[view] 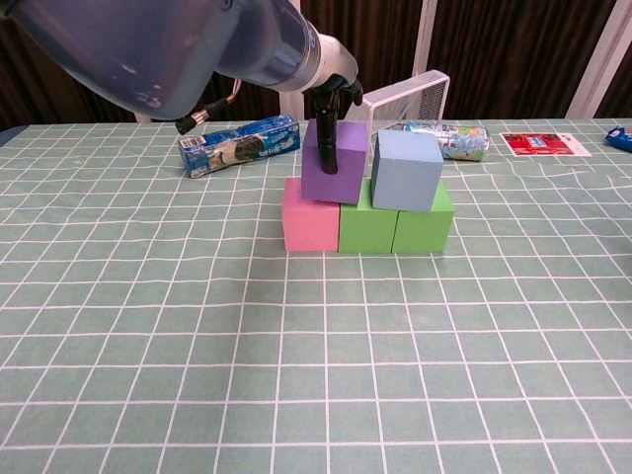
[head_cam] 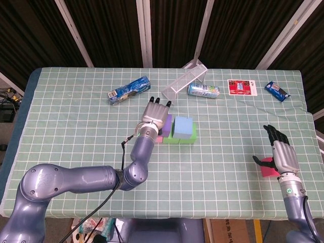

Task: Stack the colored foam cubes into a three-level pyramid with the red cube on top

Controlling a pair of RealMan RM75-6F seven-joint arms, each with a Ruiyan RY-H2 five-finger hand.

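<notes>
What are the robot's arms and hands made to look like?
Both arms are smooth, rounded, metallic blue-grey. The left hand has a silver-grey back and black fingers, with a thin black cable looping near its wrist. The right hand looks the same, silver with black fingers.

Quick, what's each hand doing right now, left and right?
Left hand: grips the purple cube on the second level.
Right hand: open, beside the red cube.

Left robot hand (head_cam: 154, 112) fingers-forward, right robot hand (head_cam: 281, 155) upright.
</notes>
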